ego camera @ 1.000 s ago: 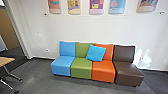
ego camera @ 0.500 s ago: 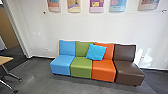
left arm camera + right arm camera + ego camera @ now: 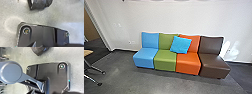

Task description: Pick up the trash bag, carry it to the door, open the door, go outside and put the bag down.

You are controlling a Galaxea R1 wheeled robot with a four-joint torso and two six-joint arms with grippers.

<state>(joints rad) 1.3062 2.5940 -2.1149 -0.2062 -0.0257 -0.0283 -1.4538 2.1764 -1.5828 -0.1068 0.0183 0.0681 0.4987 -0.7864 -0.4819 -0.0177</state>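
A dark, glossy, creased shape that looks like part of the trash bag is over grey floor in the left wrist view, cut off by the picture's edge. The right wrist view has a similar dark piece of the trash bag, tapering to a blunt corner beyond the robot's own plate. Whether either gripper has hold of it cannot be made out. No door handle or door leaf can be made out in the head view.
A row of blue, green, orange and brown seats stands against the white wall, with a bright blue cushion on it. At the left are a table on metal legs and an opening in the wall.
The head camera's view has tipped downward, so the posters are nearly out of it and more floor shows before the seats. The seats, cushion and table have kept their places.
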